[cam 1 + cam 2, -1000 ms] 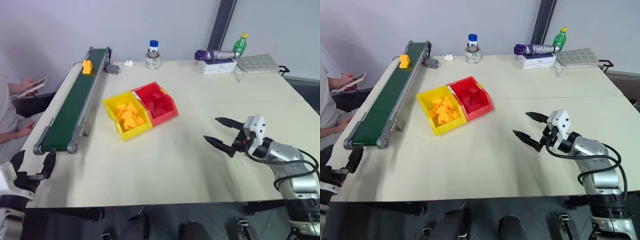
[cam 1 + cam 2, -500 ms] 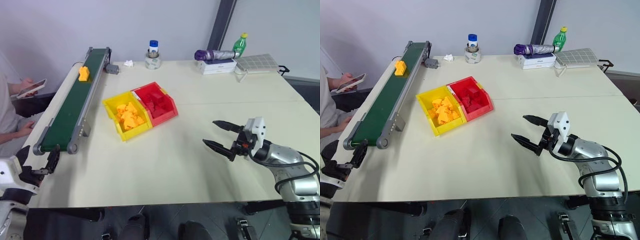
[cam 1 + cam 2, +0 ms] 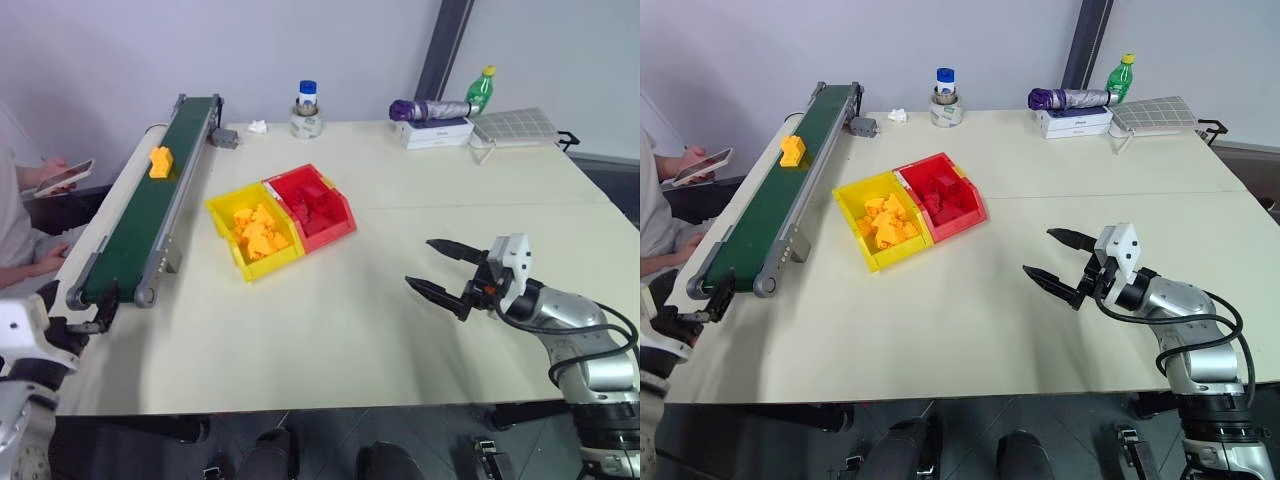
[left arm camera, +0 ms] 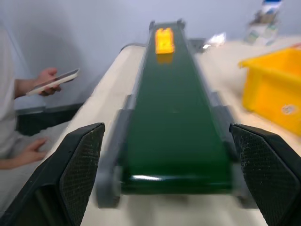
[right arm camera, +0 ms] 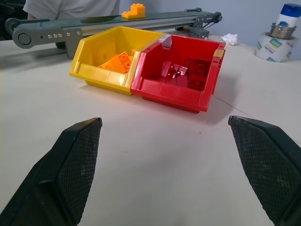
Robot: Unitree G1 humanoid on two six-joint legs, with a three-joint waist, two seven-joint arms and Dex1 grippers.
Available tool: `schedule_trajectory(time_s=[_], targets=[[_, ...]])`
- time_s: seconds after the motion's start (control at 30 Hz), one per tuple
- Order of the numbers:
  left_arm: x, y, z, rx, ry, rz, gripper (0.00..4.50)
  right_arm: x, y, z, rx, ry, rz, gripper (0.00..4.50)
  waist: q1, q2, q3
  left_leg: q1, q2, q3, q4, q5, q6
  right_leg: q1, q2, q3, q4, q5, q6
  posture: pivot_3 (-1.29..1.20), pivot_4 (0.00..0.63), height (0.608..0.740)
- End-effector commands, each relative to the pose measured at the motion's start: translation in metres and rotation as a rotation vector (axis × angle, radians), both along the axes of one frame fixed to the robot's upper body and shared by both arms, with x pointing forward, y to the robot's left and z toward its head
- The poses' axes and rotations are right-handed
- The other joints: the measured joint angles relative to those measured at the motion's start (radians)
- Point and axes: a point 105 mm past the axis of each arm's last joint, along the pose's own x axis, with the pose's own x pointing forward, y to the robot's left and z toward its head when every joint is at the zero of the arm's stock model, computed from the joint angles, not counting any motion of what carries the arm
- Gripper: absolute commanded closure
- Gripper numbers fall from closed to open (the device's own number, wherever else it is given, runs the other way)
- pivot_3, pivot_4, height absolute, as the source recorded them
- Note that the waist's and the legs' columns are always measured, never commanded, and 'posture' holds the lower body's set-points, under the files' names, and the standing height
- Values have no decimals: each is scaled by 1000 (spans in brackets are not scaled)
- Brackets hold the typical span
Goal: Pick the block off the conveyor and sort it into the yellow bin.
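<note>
Robot at a pale tabletop [image 3: 400,200] w/ a conveyor [image 3: 140,220], two bins and one block riding the belt.

Largest first: the tabletop spans the scene; the long dark green conveyor runs along its left edge, front to back. Yellow bin [image 3: 252,233], w/ orange bricks inside, sits just right of the belt, joined to a red bin [image 3: 315,207] holding red pieces. Right gripper [image 3: 440,272] hovers over bare tabletop, well apart from the bins, fingers spread wide, holding nothing. Left gripper [image 3: 702,305] sits just off the belt's near end, fingers released wide, empty. Block [image 3: 160,161], small & yellow-orange, rests on the belt toward its far end. A person's hand holds a phone [image 3: 62,176] beside the belt. Bottles & a box stand at the far edge.
</note>
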Motion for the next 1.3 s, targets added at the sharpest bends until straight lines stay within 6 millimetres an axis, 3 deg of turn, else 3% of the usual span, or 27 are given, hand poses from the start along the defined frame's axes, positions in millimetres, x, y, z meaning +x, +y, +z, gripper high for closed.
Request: schedule_trajectory(time_s=[0.03, 0.3, 0.5, 0.7, 0.83, 1.17, 1.27, 1.3], targets=[[23, 0, 37, 45, -45, -20, 24, -2, 5, 12, 1, -56, 17, 0, 1, -1, 0, 0, 0, 0, 0, 0, 0, 0, 0, 0, 0, 0, 0, 0, 150, 740], [99, 10, 74, 39, 61, -40, 24, -3, 11, 11, 8, -60, 18, 0, -3, -1, 0, 0, 0, 1, 1, 2, 2, 1, 1, 0, 5, 4, 6, 0, 150, 740], [129, 14, 81, 47, 96, -45, 24, -6, 12, 13, 12, -72, 4, 0, -5, -1, 0, 0, 1, 4, 1, 3, 1, -1, 4, 0, 12, 4, 7, 0, 150, 740], [146, 19, 75, 64, 125, -43, 24, -10, 11, 11, 9, -70, -10, 0, -2, -2, 0, 1, 3, 7, 4, 3, 1, -1, 6, 1, 14, 4, 8, 0, 150, 740], [158, 11, 63, 29, 180, -83, 24, -12, 12, 12, 8, -72, -15, 0, 0, -3, 0, 1, 3, 8, 5, 3, 1, -1, 6, 1, 15, 5, 9, 0, 150, 740], [167, 2, 49, -32, 211, -139, 24, -13, 15, 13, 5, -76, -16, 0, -2, -4, 1, 1, 3, 10, 5, 3, 2, -2, 6, 2, 16, 5, 10, 0, 150, 740], [167, -2, 47, -53, 207, -159, 795, -13, 15, 14, 7, -76, -17, 0, -3, -4, 1, 1, 3, 11, 5, 3, 2, -2, 6, 3, 16, 5, 10, 0, 150, 740], [167, -2, 46, -52, 211, -159, 1256, -13, 15, 14, 7, -77, -17, 0, -2, -4, 1, 1, 3, 11, 5, 3, 2, -2, 6, 3, 16, 5, 10, 0, 150, 740]])
